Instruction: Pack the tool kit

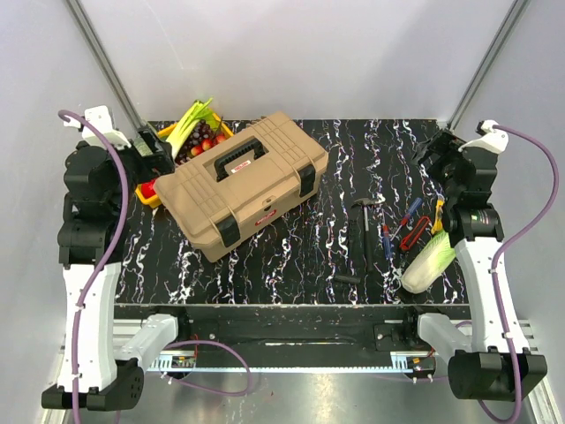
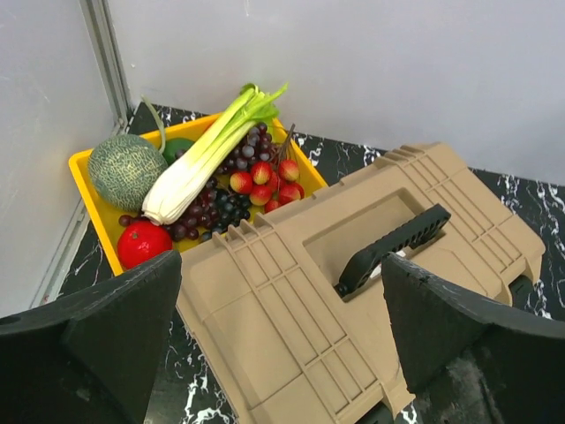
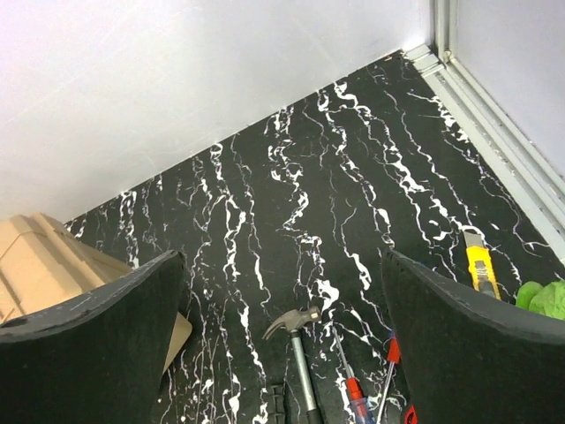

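The tan toolbox (image 1: pixel 243 181) lies shut on the black marbled table, left of centre, with black latches and a black top handle (image 2: pixel 393 247). My left gripper (image 1: pixel 157 152) is open and empty, above the box's left end (image 2: pixel 291 318). Small tools lie at the right: a hammer (image 1: pixel 365 228), screwdrivers (image 1: pixel 388 234), a red-handled tool (image 1: pixel 415 231) and a yellow utility knife (image 1: pixel 439 215). My right gripper (image 1: pixel 439 150) is open and empty, raised behind them. Its wrist view shows the hammer (image 3: pixel 300 344), a screwdriver (image 3: pixel 350 384), the knife (image 3: pixel 479 265) and a toolbox corner (image 3: pixel 44 261).
A yellow tray (image 1: pixel 152 199) of fruit and vegetables stands behind the toolbox at the back left, touching it; its rim (image 2: pixel 84 172) also shows in the left wrist view. A pale green cabbage (image 1: pixel 428 261) lies at the front right, by the tools. A small black piece (image 1: pixel 347 278) lies near the hammer handle.
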